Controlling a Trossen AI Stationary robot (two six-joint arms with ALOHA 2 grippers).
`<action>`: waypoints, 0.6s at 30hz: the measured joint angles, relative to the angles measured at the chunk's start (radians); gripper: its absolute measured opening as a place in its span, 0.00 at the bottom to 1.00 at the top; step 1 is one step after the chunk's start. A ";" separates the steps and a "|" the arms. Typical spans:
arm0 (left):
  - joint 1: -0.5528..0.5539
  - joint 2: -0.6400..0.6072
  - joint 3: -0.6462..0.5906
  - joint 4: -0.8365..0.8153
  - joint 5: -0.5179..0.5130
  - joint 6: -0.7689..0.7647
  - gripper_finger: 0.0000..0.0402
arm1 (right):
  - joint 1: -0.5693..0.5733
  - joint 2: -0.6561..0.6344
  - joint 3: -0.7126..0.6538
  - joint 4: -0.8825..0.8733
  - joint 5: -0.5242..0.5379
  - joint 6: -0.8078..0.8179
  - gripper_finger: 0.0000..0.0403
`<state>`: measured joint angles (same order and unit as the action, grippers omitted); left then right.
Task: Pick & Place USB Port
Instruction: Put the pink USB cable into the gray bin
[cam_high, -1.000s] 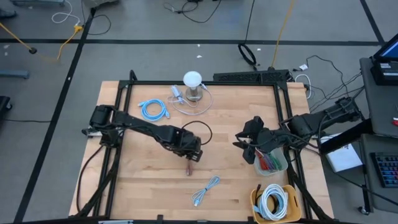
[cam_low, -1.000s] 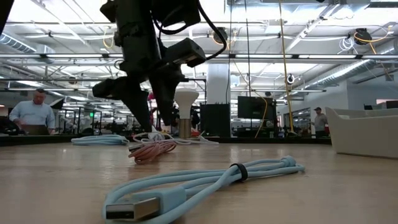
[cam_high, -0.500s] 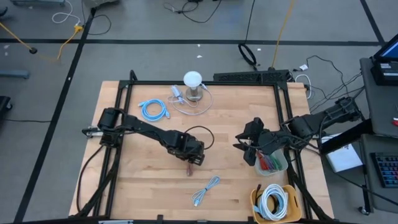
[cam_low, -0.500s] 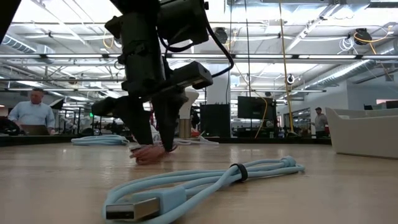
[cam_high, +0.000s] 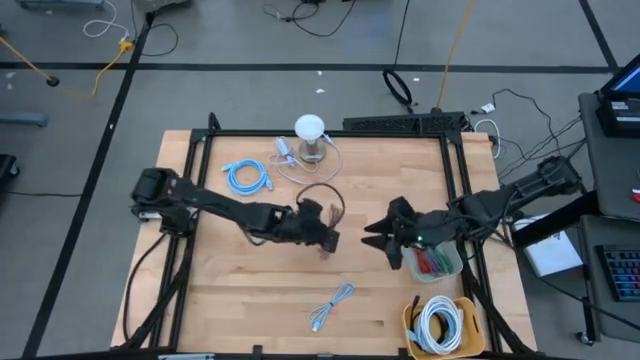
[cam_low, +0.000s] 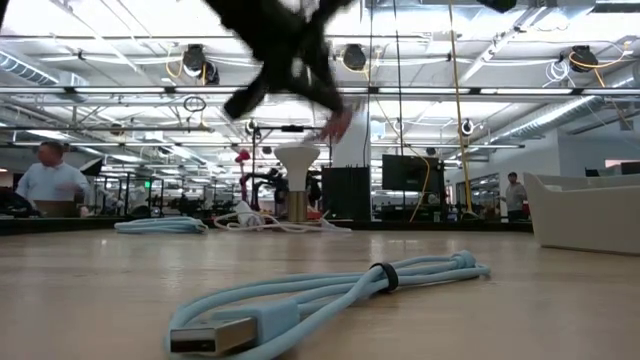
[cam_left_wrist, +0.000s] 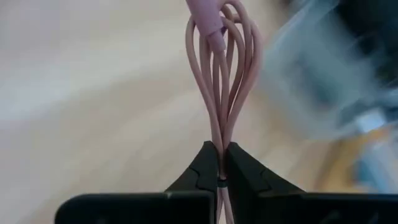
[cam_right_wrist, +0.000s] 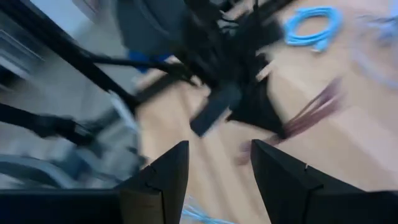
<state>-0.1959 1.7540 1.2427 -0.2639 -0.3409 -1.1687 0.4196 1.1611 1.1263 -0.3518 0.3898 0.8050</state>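
Pink cable, looped into a bundle, pinched tight between the closed fingers of the left gripper; lifted clear of the wooden table, near its middle. No brand, label or readable writing anywhere in these views. Left arm stretched from the table's left edge toward the centre, left gripper at its tip, pink loops dangling just below. Right gripper held off the table right of centre, fingers parted with nothing between them, aimed at the left gripper and close to it, not touching. Pale blue USB cable lying near the front edge. Second blue coil toward the far left corner, white lamp at the far edge, yellow bin of white cable at the front right corner.
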 joint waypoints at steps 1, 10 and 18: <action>-0.007 -0.029 0.001 0.033 -0.056 0.024 0.03 | -0.003 -0.010 -0.036 0.073 -0.008 0.016 0.41; -0.043 -0.182 0.003 0.207 -0.205 0.236 0.03 | -0.054 -0.125 -0.321 0.532 -0.026 0.112 0.41; -0.071 -0.130 0.003 0.434 -0.117 0.270 0.02 | -0.100 -0.128 -0.387 0.707 -0.031 0.104 0.41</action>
<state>-0.2672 1.6237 1.2456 0.1698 -0.4579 -0.8987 0.3201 1.0331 0.7391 0.3548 0.3592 0.9087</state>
